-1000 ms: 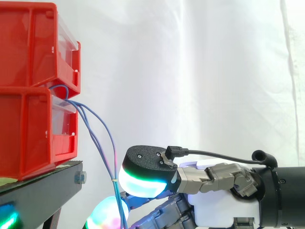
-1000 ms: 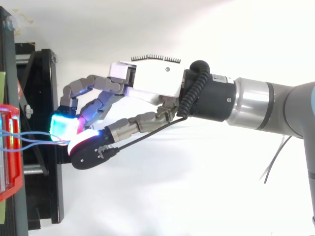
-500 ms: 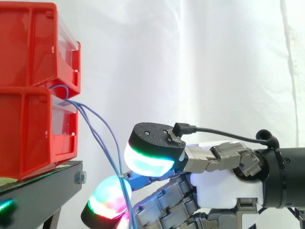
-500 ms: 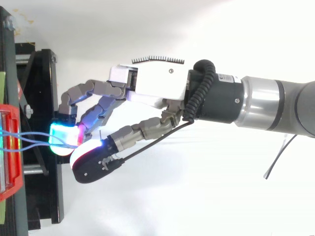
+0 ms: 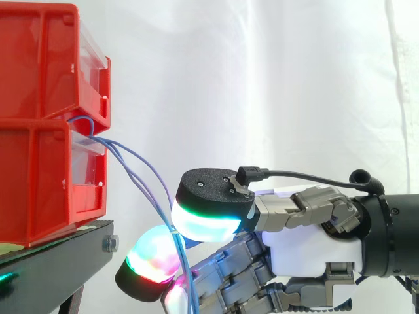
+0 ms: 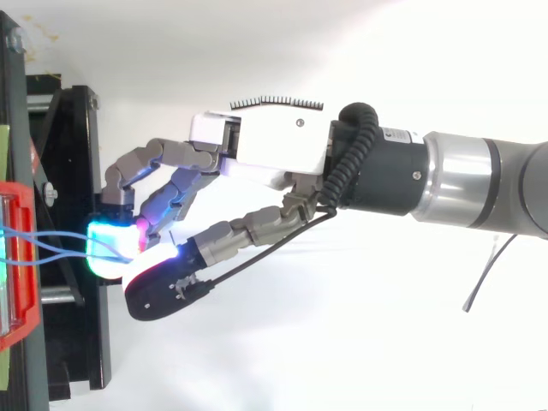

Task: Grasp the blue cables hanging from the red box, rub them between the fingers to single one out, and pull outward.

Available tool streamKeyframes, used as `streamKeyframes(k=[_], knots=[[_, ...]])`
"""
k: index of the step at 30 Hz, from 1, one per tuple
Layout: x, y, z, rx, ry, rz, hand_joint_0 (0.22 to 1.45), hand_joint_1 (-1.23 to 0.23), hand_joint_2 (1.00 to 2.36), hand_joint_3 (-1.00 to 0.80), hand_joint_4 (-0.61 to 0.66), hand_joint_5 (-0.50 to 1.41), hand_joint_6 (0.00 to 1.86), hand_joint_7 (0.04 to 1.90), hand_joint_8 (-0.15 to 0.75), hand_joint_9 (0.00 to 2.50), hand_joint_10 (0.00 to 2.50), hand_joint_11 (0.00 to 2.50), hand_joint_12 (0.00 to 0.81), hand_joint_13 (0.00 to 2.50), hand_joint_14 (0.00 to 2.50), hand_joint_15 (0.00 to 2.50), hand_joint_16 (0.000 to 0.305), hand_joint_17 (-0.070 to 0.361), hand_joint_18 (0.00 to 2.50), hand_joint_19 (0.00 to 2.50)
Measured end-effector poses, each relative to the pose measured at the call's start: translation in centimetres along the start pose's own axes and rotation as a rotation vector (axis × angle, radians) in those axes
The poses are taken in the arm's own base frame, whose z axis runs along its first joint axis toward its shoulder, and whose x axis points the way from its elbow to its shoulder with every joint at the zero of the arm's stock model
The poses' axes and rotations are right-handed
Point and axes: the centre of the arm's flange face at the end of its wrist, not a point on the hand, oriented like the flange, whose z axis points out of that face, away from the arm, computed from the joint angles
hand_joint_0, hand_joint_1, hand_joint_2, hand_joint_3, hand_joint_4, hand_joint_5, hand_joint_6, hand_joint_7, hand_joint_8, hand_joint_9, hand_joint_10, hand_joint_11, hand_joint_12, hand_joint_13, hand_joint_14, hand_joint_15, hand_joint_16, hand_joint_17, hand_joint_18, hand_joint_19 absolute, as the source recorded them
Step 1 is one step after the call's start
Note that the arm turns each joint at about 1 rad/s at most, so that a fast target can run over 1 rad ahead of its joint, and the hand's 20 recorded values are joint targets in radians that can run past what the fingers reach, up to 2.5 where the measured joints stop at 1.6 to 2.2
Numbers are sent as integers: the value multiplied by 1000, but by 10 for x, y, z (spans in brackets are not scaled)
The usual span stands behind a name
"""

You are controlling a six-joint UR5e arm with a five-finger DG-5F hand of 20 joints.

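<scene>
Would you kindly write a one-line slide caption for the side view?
Robot hand pinching the blue cables that hang from stacked red bins on a black stand.

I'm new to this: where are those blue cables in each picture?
Side view: blue cables slope down from the red bins at left into the hand.
Top view: the cables run rightward from the left edge to the hand.
Shared landmark: the red bins, at left in both.

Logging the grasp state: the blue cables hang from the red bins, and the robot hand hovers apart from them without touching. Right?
No. The robot hand is not apart from the blue cables: its fingertips pinch them, as the side view shows. They do hang from the red bins.
</scene>
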Motion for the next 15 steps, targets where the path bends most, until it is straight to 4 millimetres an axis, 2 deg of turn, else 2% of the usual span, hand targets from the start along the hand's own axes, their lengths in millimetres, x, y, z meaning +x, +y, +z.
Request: streamKeyframes(k=[15], knots=[[6, 1, 0, -1, 5, 1, 603, -818, 1009, -379, 207, -199, 895, 894, 300, 839, 16, 607, 375, 822, 17, 556, 45, 102, 727, 659]])
